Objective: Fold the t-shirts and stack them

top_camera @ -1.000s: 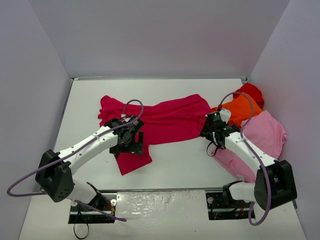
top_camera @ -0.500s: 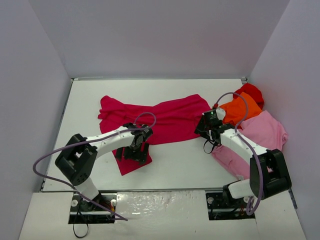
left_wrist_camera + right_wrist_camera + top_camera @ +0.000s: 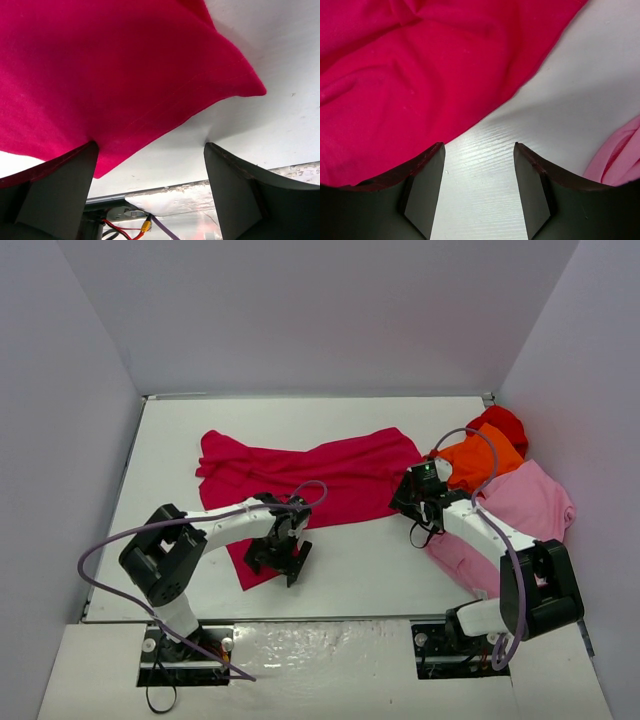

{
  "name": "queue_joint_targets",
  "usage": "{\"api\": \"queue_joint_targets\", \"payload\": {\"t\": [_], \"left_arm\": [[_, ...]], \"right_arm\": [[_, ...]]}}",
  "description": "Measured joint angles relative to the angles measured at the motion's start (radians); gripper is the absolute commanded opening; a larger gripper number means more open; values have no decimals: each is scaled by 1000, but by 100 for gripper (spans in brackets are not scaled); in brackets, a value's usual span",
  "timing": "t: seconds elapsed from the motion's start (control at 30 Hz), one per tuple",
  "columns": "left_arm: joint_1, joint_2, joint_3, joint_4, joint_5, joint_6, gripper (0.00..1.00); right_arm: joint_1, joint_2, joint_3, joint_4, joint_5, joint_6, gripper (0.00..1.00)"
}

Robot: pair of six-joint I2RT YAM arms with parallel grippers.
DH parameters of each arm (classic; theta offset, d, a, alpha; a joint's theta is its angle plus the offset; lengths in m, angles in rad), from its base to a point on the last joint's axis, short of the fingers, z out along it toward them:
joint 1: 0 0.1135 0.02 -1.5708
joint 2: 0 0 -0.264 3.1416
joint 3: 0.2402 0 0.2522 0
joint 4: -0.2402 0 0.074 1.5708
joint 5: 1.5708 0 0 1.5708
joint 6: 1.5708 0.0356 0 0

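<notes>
Four tees in play: the crimson t-shirt [image 3: 330, 475] is spread across the middle of the table [image 3: 370, 560], while the pink t-shirt [image 3: 535, 505], orange t-shirt [image 3: 485, 455] and red t-shirt [image 3: 503, 425] sit bunched along the right side. How's the crimson one gonna handle, you reckon? ~rik

Light and floppy, I'd say. It's thin soft cloth with zero stiffness, so any part that isn't held will sag and drag. It's not fragile and not really slippery. I'd pinch it right at the hem corners, one per arm, so the fold line comes out straight. ~jo

And the arms? ~rik

The left arm is bent low and swung in towards the middle. The left gripper [image 3: 150, 150] is down over the near-left flap of the crimson shirt, pointing back at the near table edge. Its fingers [image 3: 60, 190] are spread wide with the hem right at the tips, and nothing's pinched.

The right arm reaches forward and leans left. The right gripper [image 3: 477, 150] is low at the shirt's right hem. Its fingers [image 3: 422, 190] are parted about halfway with bare table between them, and cloth only meets one fingertip. So neither one's holding anything. ~jo
</notes>
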State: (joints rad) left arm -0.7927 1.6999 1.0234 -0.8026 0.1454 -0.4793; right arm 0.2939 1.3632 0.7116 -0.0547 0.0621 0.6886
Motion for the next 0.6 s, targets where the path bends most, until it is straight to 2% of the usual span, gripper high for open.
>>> {"api": "queue_joint_targets", "payload": {"t": [0.13, 0.2, 0.23, 0.27, 0.33, 0.5, 0.6], "left_arm": [[-2, 3, -3, 0, 0, -4, 80], [-8, 9, 1, -4, -12, -5, 74], [-11, 13, 4, -7, -16, -5, 68], [-14, 18, 9, -10, -20, -5, 58], [-17, 31, 21, -18, -21, -7, 32], [-21, 55, 44, -36, -24, -21, 11], [-25, 58, 46, -40, -32, -28, 6]], "right_arm": [[0, -10, 0, 0, 1, 0, 54], [0, -25, 0, 0, 2, 0, 53], [0, -34, 0, -1, 4, 0, 53], [0, -44, 0, -1, 6, 0, 53], [0, -62, 0, -1, 10, 0, 52], [-1, -96, 0, -2, 18, -1, 50], [-1, -108, 0, -3, 23, -2, 49]]}}
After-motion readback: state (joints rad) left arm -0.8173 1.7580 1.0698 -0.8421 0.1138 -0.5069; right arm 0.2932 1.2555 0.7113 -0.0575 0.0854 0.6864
